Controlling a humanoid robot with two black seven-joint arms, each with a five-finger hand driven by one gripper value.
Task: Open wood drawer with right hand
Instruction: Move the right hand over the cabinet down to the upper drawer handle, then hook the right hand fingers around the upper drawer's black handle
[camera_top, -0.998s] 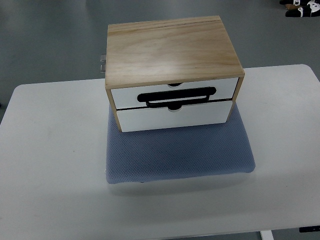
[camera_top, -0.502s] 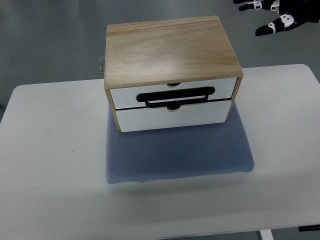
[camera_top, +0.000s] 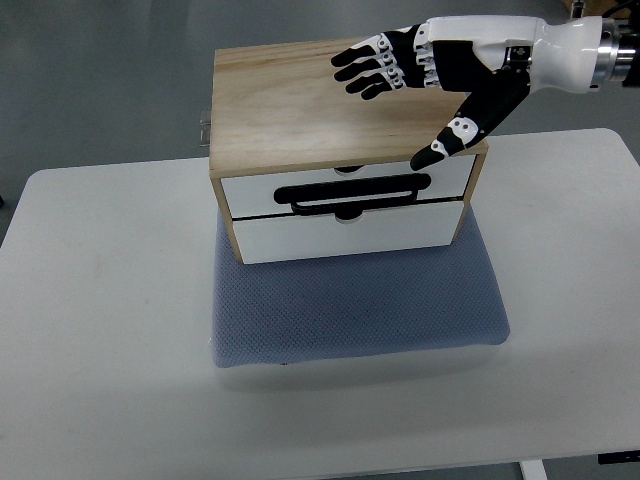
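Right hand spread above the wooden box, both drawers shut.

From the top view: the right hand reaches in from the right edge, fingers splayed and holding nothing, thumb angled down toward the upper drawer front. The wood drawer box sits on a blue mat on the white table, black handle untouched.

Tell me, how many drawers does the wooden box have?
2. The upper drawer sits just under the wooden top and carries the black handle. The lower drawer is right beneath it, above the blue mat. Both look closed.
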